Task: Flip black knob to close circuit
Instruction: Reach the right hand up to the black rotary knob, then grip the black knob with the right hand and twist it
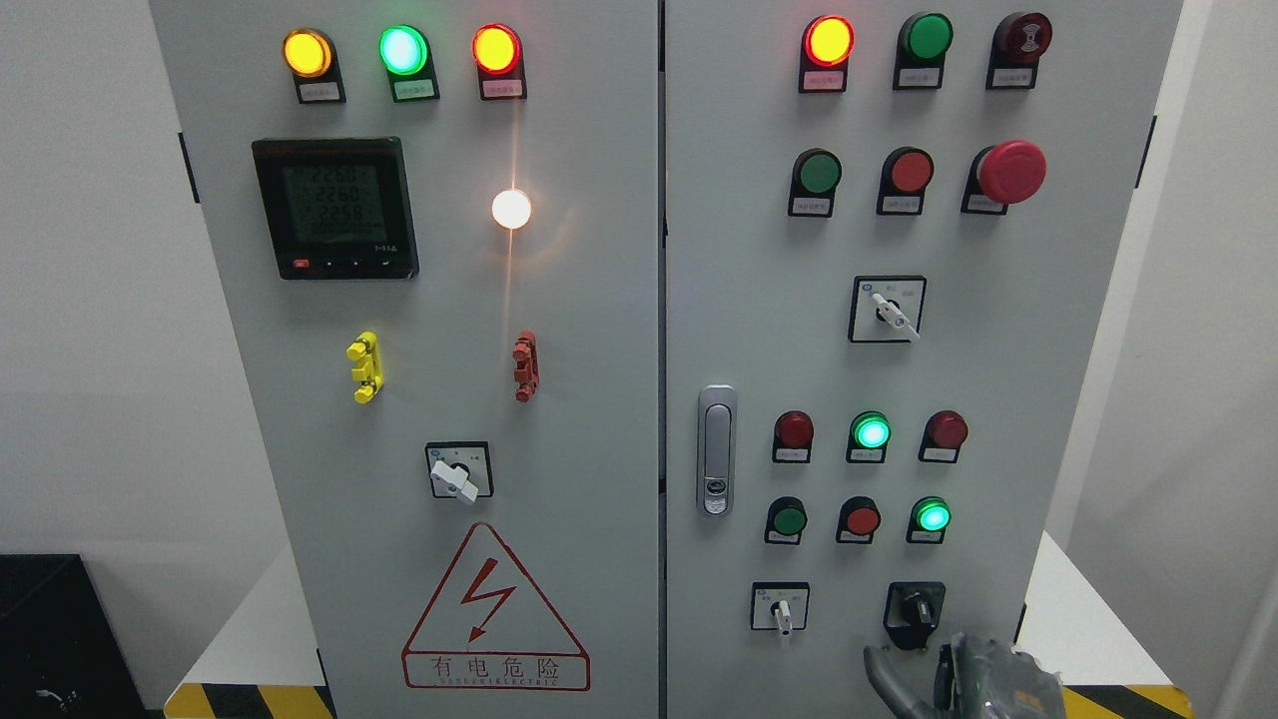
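The black knob sits on a black plate at the lower right of the right cabinet door, its pointer roughly upright. My right hand comes up from the bottom edge just below and right of the knob. Its fingers are spread and hold nothing; one fingertip is a little below the knob's left side, apart from it. The left hand is out of view.
A white selector switch is left of the knob. Green and red buttons sit above it. A door latch is at the door's left edge. The left door has a meter, a white switch and a warning triangle.
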`<state>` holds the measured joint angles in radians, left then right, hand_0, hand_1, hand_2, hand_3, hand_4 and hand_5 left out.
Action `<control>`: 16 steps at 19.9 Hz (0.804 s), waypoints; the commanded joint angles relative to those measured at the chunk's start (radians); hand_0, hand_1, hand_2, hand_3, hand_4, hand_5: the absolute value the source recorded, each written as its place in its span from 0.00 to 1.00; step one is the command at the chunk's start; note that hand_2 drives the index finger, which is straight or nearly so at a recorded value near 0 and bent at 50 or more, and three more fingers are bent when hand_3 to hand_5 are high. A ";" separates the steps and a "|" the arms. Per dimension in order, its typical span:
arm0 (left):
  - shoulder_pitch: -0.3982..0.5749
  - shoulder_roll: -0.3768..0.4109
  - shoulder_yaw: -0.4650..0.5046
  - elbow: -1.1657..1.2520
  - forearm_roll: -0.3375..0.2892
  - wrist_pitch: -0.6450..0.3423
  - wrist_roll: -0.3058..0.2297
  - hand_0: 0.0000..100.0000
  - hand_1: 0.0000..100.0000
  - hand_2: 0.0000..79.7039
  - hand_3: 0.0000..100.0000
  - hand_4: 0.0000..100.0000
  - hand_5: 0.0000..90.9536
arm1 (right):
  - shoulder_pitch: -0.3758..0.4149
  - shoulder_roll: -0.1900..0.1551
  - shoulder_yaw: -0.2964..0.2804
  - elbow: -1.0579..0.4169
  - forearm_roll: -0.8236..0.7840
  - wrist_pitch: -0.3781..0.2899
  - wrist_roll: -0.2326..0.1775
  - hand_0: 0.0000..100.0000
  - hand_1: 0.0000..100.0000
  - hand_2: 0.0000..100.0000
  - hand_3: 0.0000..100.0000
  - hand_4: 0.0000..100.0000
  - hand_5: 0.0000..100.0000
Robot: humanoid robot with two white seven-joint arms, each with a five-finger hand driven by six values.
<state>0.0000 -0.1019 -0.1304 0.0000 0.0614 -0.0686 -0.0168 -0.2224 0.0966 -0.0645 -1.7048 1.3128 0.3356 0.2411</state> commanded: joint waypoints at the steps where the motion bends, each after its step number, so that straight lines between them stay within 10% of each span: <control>1: 0.021 -0.001 0.000 -0.023 0.000 0.000 0.000 0.12 0.56 0.00 0.00 0.00 0.00 | -0.017 -0.024 -0.037 0.010 0.000 -0.001 0.006 0.00 0.00 0.89 1.00 0.89 0.93; 16: 0.021 0.001 0.000 -0.023 0.000 0.000 0.000 0.12 0.56 0.00 0.00 0.00 0.00 | -0.037 -0.047 -0.074 0.053 0.002 -0.004 0.003 0.00 0.00 0.89 1.00 0.89 0.93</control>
<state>0.0000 -0.1020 -0.1304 0.0000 0.0613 -0.0686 -0.0168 -0.2553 0.0680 -0.1047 -1.6767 1.3147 0.3322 0.2486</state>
